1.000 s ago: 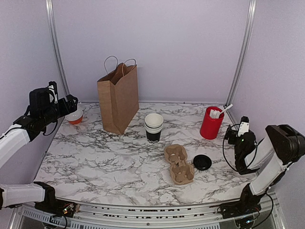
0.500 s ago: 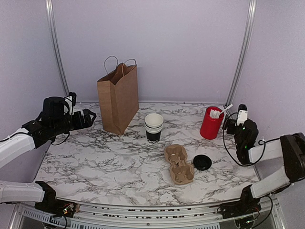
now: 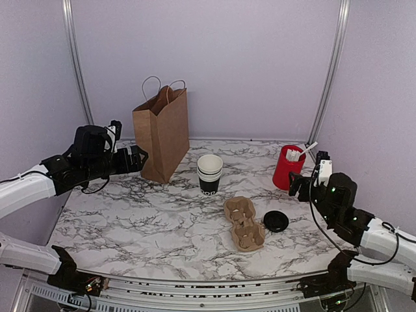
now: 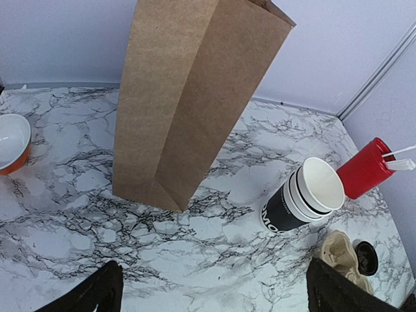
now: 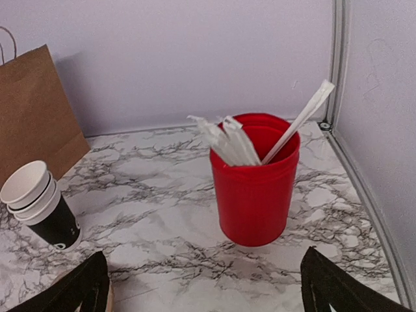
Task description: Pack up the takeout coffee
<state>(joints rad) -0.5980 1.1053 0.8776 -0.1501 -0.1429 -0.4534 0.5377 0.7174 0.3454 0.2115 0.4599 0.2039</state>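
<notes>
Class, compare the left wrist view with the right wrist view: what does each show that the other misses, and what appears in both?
Only the left wrist view shows the orange bowl at the far left and the black lid lying flat on the table. Only the right wrist view looks into the open top of the red cup at its bundle of white sticks. Both show the paper bag, the stack of black cups, the red cup and the marble table.
</notes>
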